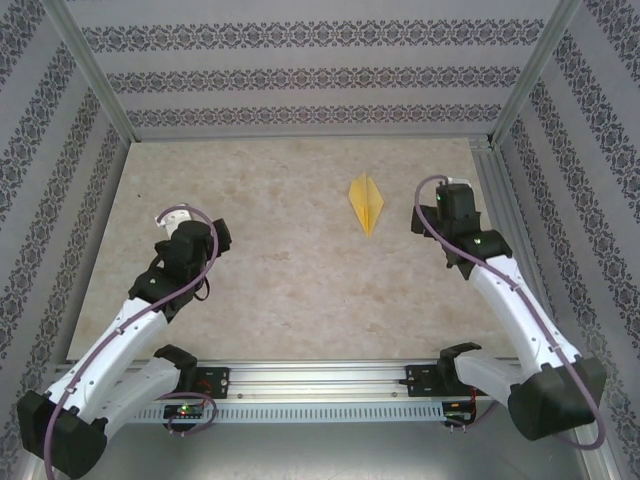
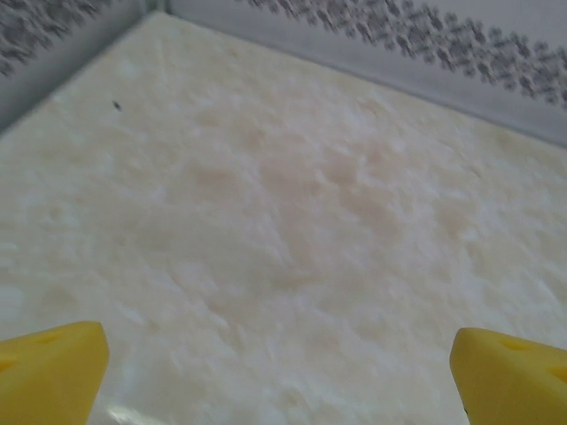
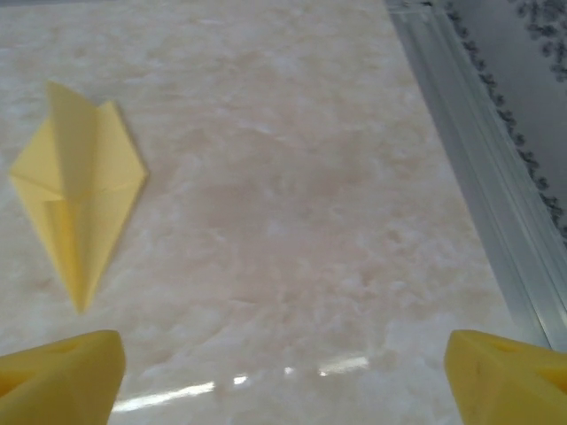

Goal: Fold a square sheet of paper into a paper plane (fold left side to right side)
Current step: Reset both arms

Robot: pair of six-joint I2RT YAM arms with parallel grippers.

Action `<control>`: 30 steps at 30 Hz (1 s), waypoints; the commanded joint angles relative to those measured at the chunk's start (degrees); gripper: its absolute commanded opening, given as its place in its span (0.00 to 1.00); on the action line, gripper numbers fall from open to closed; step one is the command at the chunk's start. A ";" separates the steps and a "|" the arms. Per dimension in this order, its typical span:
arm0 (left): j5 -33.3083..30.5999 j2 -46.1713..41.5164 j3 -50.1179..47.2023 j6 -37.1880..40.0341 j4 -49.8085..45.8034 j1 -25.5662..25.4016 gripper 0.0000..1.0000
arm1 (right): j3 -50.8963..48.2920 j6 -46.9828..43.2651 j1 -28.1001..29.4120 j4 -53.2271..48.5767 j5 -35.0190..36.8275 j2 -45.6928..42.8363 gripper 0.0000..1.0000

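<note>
1 thin yellow-orange paper plane (image 3: 78,190): matte, kite-shaped dart w/ centre crease, tip toward frame bottom, flat on glossy beige marble-look table (image 3: 292,177). Count: 1 plane, 2 claws. My right claw (image 3: 283,381): yellow fingers spread wide, nothing held. Plane sits upper left of it in wrist view, well apart, no contact. My left claw (image 2: 283,376): also spread wide, empty, over table.

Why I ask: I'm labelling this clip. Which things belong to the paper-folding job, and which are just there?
Job in hand:
paper plane, yellow, folded, lying flat
left gripper, open
right gripper, open

Just there:
table
patterned walls
metal rail at the near edge
</note>
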 commanded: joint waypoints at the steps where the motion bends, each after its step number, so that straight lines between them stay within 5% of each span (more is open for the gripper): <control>1: -11.46 -0.31 -4.35 10.52 10.99 1.50 1.00 | -8.39 -2.01 -4.07 15.00 0.03 -3.39 0.98; 5: -12.67 1.07 -9.99 20.19 23.01 3.79 1.00 | -20.84 -4.14 -7.79 34.84 0.42 -3.98 0.98; 8: -7.89 3.60 -12.35 22.30 29.04 6.85 1.00 | -27.39 -5.22 -9.39 50.49 -0.09 -0.03 0.98; 21: 10.94 19.52 -21.10 31.50 62.04 14.48 1.00 | -31.89 -12.25 -9.95 95.16 -8.82 28.74 0.98; 30: 20.76 42.09 -18.11 31.94 79.28 16.92 1.00 | -31.30 -10.11 -11.97 90.24 -11.05 27.85 0.98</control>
